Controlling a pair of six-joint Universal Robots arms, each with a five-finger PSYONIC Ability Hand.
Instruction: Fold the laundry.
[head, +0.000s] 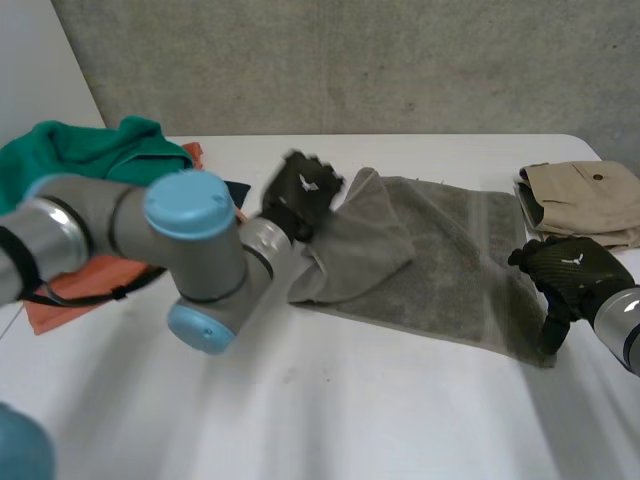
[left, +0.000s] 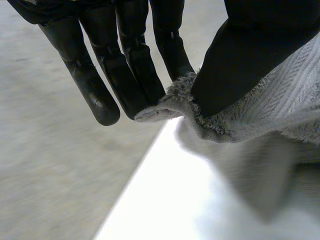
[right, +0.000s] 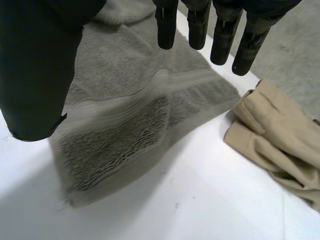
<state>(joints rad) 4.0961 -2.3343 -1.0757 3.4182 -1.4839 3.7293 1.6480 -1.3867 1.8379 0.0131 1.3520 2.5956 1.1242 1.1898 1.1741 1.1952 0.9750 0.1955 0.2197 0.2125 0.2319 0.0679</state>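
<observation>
Pinching the grey towel (head: 440, 265) at its 9 o'clock edge: left hand (head: 300, 190), fingers and thumb clamped on the terry, that side raised and draped toward centre. Right hand (head: 572, 268) over the 4 o'clock corner, fingers straight and apart, gripping nothing. Towel lies mid table (head: 350, 410). Judged soft, limp, light, not slippery; take at corners or hem. Count: one towel; one tan garment (head: 585, 195) at 2 o'clock; one green cloth (head: 90, 150) and one orange cloth (head: 70, 295) at 9 o'clock.

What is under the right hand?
A corner of the grey towel, flat on the white table, lies below the open right hand; the thumb covers part of its edge.
</observation>
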